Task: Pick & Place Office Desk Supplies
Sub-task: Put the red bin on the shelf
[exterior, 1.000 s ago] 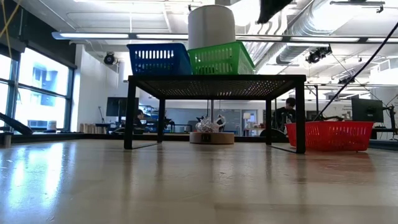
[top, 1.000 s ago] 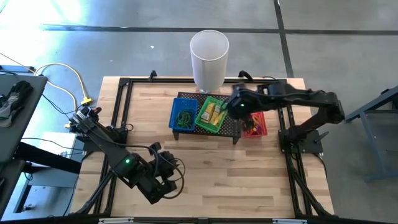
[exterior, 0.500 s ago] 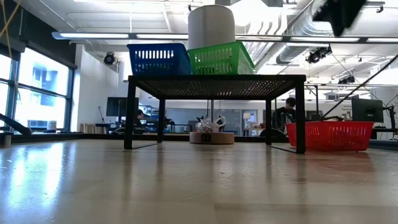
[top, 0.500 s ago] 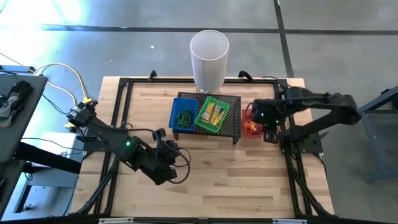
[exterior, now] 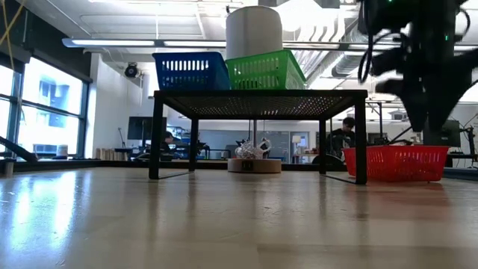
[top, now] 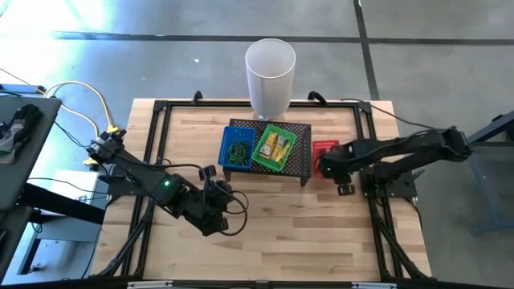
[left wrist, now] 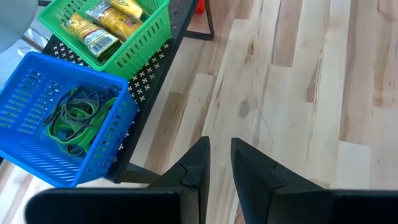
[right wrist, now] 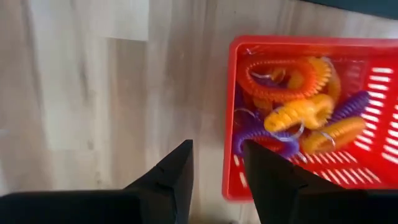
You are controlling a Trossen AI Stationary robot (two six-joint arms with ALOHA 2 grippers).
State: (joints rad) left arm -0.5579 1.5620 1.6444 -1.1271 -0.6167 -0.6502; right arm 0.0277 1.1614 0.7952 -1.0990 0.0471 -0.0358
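1. Supplies are sorted into three baskets. The blue basket and the green basket stand side by side on the black mesh stand; the red basket sits on the table just beside the stand.
2. The blue basket holds green and dark band loops. The green basket holds small yellow rectangular pieces; their print is too small to read.
3. The red basket holds orange and purple coiled loops. In the high view the right arm covers most of this basket, and in the right wrist view its far edge is cut off.
4. The right hand hangs low over the table at the near edge of the red basket. Its fingers stand apart with bare wood and the basket rim between them; nothing is held. In the low view it shows only as a dark blur above the red basket.
5. The left hand waits over bare table, in front of the stand and well apart from it. Its fingers are nearly together with a narrow gap, and nothing is between them.
6. A tall white cylinder stands behind the stand; the baskets hide its lower part in the low view.
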